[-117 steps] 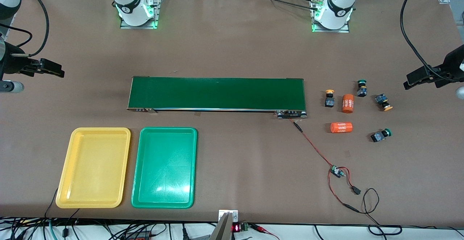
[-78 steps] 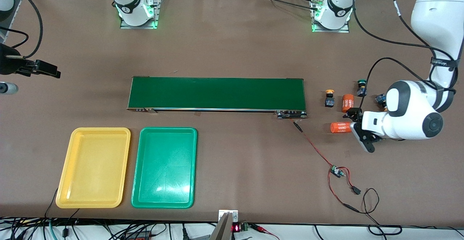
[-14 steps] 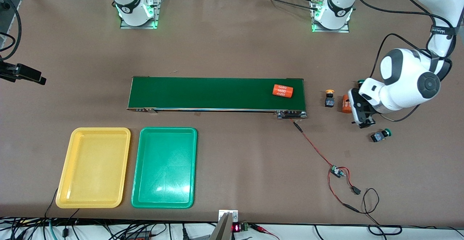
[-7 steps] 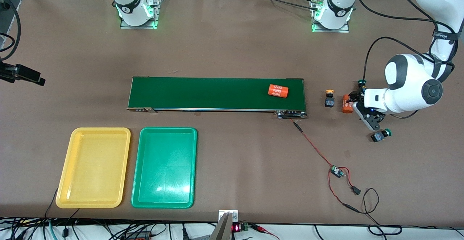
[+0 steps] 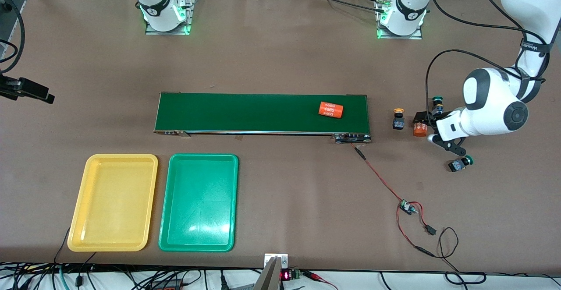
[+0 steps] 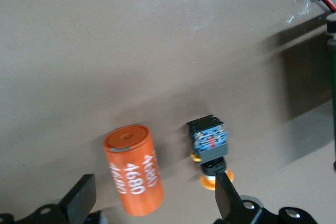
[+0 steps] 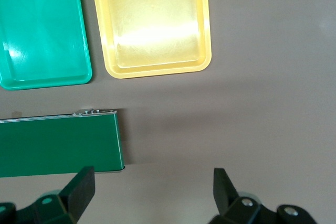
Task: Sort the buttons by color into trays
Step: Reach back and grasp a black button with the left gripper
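- Left gripper [image 6: 152,203], fingers spread, hovers over a smooth orange cylinder with white print [image 6: 134,169]; a yellow-capped push-button switch [image 6: 211,148] lies beside it, apparently untouched.
- Right gripper [image 7: 152,192], fingers parted, waits high above the table's edge, away from the glossy yellow plastic tray [image 7: 152,24].

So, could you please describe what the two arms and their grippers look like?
The left arm has glossy white shells, grey joint caps, a black band with lettering and looping black cables. The left gripper and right gripper have black angular jaws. Both bases glow green.
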Controlling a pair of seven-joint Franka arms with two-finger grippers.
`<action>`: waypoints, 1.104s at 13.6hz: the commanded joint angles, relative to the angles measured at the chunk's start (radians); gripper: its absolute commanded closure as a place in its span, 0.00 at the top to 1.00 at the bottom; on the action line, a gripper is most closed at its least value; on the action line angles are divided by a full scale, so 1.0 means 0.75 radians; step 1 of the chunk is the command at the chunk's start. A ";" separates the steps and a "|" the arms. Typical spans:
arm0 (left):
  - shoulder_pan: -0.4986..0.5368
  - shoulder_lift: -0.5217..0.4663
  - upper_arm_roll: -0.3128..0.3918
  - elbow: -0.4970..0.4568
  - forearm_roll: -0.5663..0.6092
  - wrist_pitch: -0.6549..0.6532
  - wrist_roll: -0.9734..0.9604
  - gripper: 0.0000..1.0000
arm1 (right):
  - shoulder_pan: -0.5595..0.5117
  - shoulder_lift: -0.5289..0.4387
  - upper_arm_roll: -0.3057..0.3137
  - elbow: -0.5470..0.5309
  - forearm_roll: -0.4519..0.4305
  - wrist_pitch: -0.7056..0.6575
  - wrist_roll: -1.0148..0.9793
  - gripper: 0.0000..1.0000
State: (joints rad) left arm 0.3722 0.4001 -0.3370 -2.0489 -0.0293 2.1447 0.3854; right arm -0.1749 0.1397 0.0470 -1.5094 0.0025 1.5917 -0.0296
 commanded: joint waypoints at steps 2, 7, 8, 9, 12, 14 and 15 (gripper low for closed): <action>-0.083 -0.034 -0.005 -0.048 0.021 -0.004 -0.266 1.00 | -0.012 0.014 0.011 0.027 0.001 0.001 0.015 1.00; -0.108 -0.032 -0.017 -0.078 0.014 0.036 -0.397 1.00 | -0.018 0.014 0.009 0.027 -0.009 0.001 0.013 1.00; -0.110 -0.032 -0.017 -0.109 0.014 0.093 -0.399 1.00 | -0.020 0.014 0.009 0.027 -0.010 0.001 0.013 1.00; -0.122 -0.028 -0.017 -0.139 0.014 0.151 -0.399 1.00 | -0.035 0.014 0.009 0.027 -0.007 0.001 0.013 1.00; -0.138 -0.016 -0.017 -0.177 0.014 0.218 -0.397 1.00 | -0.041 0.012 0.009 0.027 -0.007 0.001 0.013 1.00; -0.144 -0.010 -0.017 -0.197 0.014 0.245 -0.393 1.00 | -0.041 0.012 0.009 0.027 -0.007 0.001 0.013 1.00; -0.144 -0.004 -0.015 -0.225 0.014 0.288 -0.377 1.00 | -0.041 0.012 0.009 0.027 -0.007 -0.001 0.013 1.00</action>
State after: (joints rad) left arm 0.2669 0.4020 -0.3481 -2.1805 -0.0293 2.3108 0.1033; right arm -0.1975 0.1398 0.0463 -1.5094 0.0025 1.5952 -0.0296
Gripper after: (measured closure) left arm 0.000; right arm 0.000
